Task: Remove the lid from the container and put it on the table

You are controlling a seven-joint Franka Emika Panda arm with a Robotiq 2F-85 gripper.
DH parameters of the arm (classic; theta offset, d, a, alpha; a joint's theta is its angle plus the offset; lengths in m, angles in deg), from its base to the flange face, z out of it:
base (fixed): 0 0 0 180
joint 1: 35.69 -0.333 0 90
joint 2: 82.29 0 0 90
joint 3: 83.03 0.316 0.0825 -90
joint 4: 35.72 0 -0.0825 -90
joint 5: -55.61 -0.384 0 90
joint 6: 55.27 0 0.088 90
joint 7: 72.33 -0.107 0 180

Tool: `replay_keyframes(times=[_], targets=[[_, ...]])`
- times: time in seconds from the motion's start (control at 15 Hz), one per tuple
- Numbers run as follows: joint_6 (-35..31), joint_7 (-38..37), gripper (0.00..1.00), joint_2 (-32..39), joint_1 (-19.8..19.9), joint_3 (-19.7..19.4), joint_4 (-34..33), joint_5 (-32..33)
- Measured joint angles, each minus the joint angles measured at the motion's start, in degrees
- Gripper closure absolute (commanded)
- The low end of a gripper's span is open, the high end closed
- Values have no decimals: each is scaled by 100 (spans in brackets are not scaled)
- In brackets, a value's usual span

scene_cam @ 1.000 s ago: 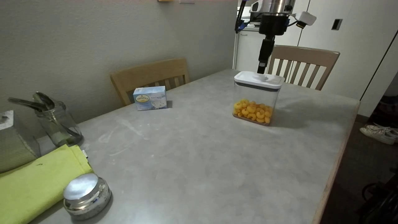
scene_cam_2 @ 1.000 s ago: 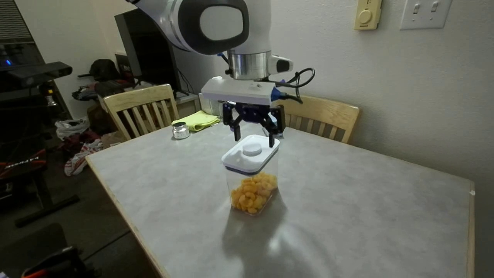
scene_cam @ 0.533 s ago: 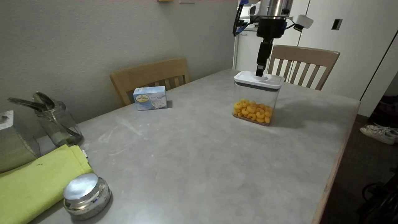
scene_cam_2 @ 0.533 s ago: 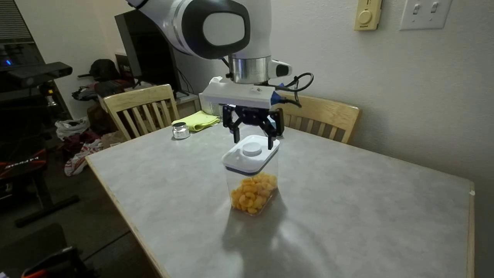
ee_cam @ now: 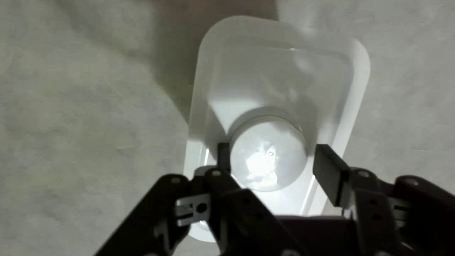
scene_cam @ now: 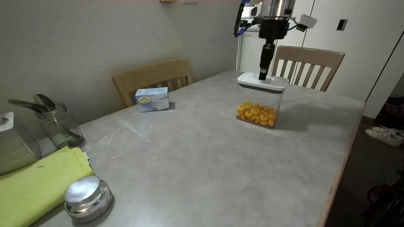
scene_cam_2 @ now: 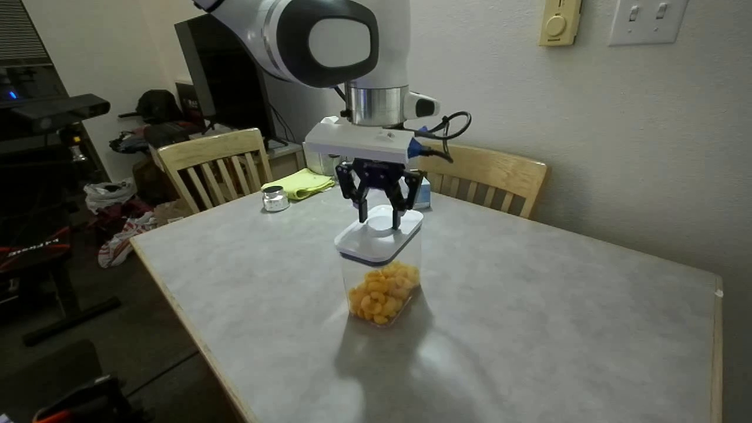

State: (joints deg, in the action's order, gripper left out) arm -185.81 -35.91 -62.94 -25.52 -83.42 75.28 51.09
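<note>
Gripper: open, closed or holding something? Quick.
Gripper: open, straddling the knob on the lid; the wrist view shows a gap between one finger and the knob, so nothing is gripped.

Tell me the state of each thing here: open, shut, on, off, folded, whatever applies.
Container, upright, part-filled with yellow-orange pieces
Lid, on the container
Gripper, open, straddling the lid's knob; the wrist view shows a gap on one side
Glass jar, open, cutlery sticking out
Yellow cloth, folded
Silver tin, upright, looks closed
Pale blue box, looks closed
Light switches, too small to tell
</note>
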Motion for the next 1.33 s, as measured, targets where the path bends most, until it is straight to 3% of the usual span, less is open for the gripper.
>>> replay_keyframes(times=[0.07,1.33], targets=[[39,1,71,5,0,2,-12,-1],[116,-270,71,-330,-27,-103,-566,500]])
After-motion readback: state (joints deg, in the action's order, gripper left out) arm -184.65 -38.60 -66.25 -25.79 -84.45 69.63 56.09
